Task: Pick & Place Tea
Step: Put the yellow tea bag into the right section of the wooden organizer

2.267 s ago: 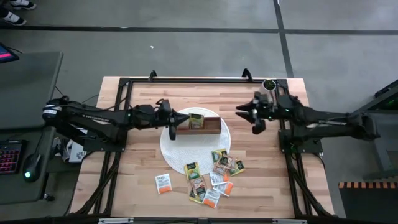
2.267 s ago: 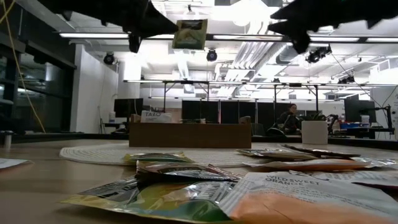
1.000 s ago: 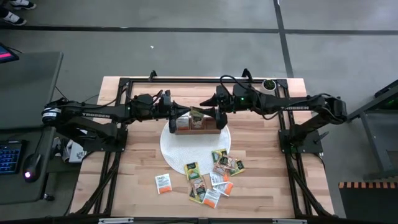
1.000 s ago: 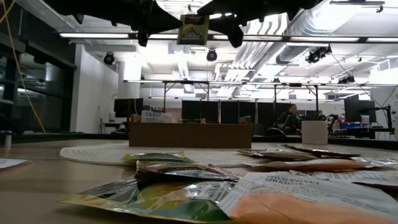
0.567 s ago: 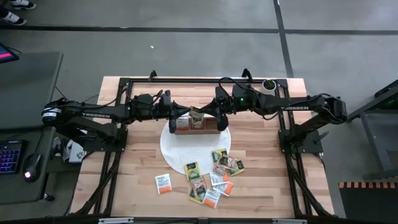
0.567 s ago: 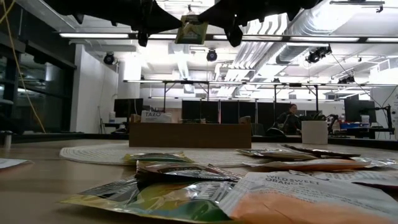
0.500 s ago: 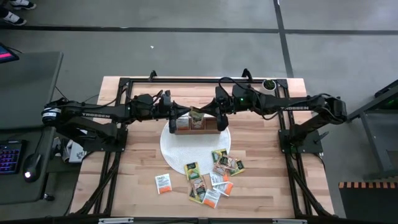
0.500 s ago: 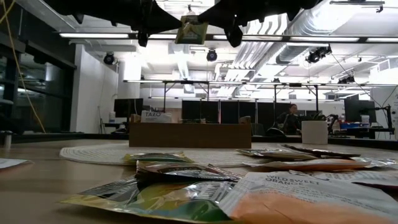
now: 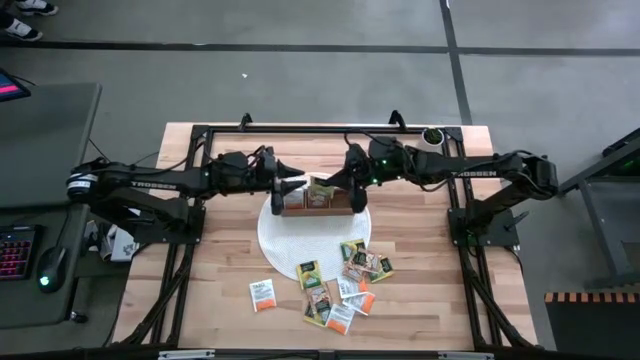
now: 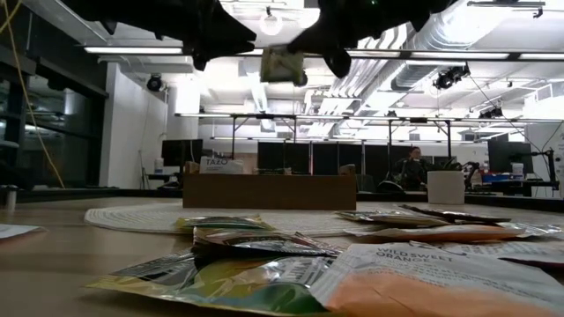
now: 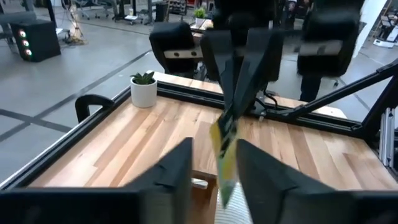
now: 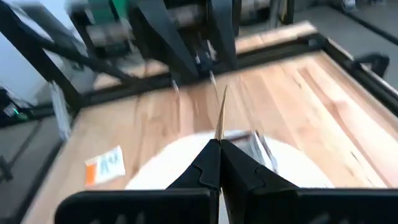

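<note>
Packets of tea [image 9: 340, 285] lie scattered on the near part of the wooden table [image 9: 220, 270], green, orange and white ones overlapping, one white packet [image 9: 262, 294] a little apart to the left. Farther back, a round white mat [image 9: 285, 245] carries the brown wooden box [image 9: 318, 200]. Above that box the two arms meet: the right gripper [image 9: 335, 186] pinches a green tea packet [image 10: 281, 65] by its edge, fingers clamped together on it, while the left gripper [image 9: 285, 186] stands just beside it with its fingers [image 11: 171, 171] parted just short of the packet.
</note>
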Robot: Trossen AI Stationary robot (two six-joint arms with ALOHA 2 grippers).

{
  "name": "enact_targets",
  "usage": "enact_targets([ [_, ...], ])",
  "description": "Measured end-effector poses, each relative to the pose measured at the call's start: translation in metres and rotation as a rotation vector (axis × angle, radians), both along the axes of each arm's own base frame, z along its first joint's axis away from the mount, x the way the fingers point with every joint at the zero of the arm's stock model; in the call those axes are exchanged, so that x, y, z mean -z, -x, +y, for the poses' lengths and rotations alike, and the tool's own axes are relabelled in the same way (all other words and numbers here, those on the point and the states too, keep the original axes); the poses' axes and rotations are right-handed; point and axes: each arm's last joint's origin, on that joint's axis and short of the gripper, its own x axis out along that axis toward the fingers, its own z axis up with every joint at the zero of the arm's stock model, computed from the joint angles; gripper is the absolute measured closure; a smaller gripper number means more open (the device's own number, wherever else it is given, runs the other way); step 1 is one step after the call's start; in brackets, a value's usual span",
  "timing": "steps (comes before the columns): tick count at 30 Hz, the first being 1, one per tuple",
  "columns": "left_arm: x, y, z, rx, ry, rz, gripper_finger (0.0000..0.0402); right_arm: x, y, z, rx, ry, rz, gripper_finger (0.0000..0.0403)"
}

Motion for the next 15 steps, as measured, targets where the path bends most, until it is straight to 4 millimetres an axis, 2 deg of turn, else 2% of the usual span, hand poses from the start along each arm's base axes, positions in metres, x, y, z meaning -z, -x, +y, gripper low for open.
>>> enact_targets([
  [4, -0.003, 0.008, -0.001, -0.010, 0.099, -0.001, 0.0189, 0.007, 0.003, 0.000, -0.009, 0.018, 0.073, 0.0402],
  [7, -0.003, 0.015, -0.003, 0.006, 0.166, 0.032, 0.0153, 0.012, 0.006, -0.002, -0.003, 0.044, 0.128, 0.0403],
  [10, -0.005, 0.024, -0.005, 0.025, 0.204, 0.062, 0.0138, 0.020, 0.010, -0.009, 0.007, 0.035, 0.149, 0.0403],
  [15, -0.006, 0.032, -0.007, 0.069, 0.247, 0.091, 0.0135, 0.039, 0.018, -0.020, 0.013, 0.030, 0.179, 0.0403],
])
